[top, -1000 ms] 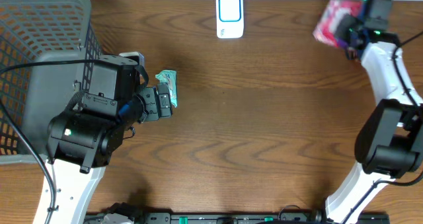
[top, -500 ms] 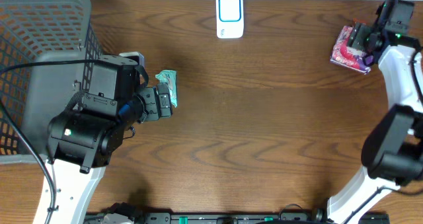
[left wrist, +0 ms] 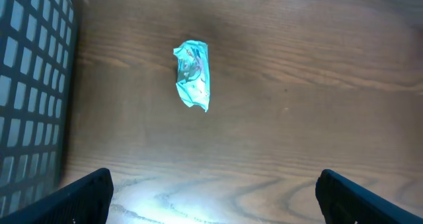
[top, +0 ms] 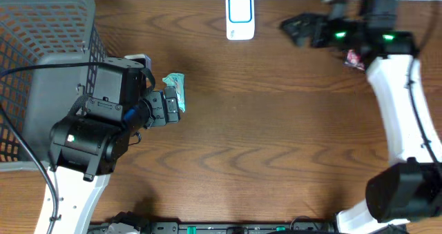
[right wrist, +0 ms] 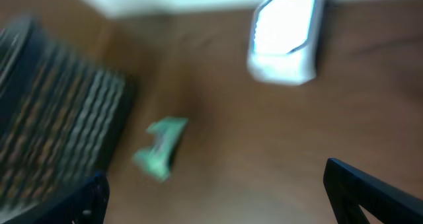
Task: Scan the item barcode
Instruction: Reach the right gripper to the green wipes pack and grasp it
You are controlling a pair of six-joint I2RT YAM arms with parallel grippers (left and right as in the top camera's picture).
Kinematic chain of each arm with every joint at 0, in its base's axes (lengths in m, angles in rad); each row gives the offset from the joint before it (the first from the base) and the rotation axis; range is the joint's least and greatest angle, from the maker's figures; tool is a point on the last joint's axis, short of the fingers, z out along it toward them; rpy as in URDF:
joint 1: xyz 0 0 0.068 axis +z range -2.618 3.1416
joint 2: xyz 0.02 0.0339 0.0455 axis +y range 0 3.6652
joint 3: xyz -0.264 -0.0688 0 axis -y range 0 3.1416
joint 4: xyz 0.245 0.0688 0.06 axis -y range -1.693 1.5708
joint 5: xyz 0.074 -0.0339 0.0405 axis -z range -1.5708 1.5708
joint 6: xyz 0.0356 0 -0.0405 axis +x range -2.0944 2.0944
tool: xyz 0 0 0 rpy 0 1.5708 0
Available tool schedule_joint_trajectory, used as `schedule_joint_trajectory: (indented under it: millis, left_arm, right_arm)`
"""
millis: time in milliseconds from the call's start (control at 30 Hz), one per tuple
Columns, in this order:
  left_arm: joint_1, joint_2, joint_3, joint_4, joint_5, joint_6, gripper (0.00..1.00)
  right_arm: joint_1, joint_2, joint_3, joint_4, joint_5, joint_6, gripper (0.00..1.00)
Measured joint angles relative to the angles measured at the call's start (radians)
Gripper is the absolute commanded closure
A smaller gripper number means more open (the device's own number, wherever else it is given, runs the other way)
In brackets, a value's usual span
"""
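Observation:
A white barcode scanner [top: 240, 16] with a blue-framed window stands at the table's back edge; it also shows in the right wrist view as a blurred scanner [right wrist: 285, 36]. A crumpled teal packet [top: 175, 89] lies on the wood just ahead of my open left gripper [top: 171, 105], apart from it; in the left wrist view the teal packet [left wrist: 193, 74] is well beyond my gripper [left wrist: 215, 201]. A pink packet [top: 353, 58] lies at the back right, mostly hidden under my right arm. My right gripper [top: 291, 27] is open and holds nothing, pointing left toward the scanner.
A grey mesh basket [top: 41, 34] fills the left side, and its wall [left wrist: 30, 85] runs along the left of the left wrist view. The right wrist view is blurred and shows the teal packet [right wrist: 160, 148] and the basket [right wrist: 59, 105].
My right gripper opened and let go of the pink packet at the back right, then swung left toward the scanner. The left arm and teal packet have not moved.

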Motion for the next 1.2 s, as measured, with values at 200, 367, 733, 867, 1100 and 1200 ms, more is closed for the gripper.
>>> schedule_joint_trajectory:
  millis: [200,367,733,867,1100,1200]
  left_arm:
    - [0.000,0.000,0.000,0.000,0.000,0.000,0.02]
    - [0.000,0.000,0.000,0.000,0.000,0.000,0.02]
    - [0.000,0.000,0.000,0.000,0.000,0.000,0.02]
    - [0.000,0.000,0.000,0.000,0.000,0.000,0.02]
    - [0.000,0.000,0.000,0.000,0.000,0.000,0.02]
    - [0.000,0.000,0.000,0.000,0.000,0.000,0.02]
  right_arm:
    - [0.210,0.084,-0.001,-0.013,0.026,0.004,0.01]
    - [0.327,0.113,-0.002,-0.010,0.109,0.019,0.01]
    - [0.457,0.211,-0.002,0.049,0.337,0.220,0.01]
    - [0.488,0.306,-0.002,0.085,0.329,0.253,0.01]
    - [0.493,0.357,-0.003,0.186,0.278,0.318,0.02]
    - [0.495,0.364,-0.003,0.213,0.271,0.330,0.04]
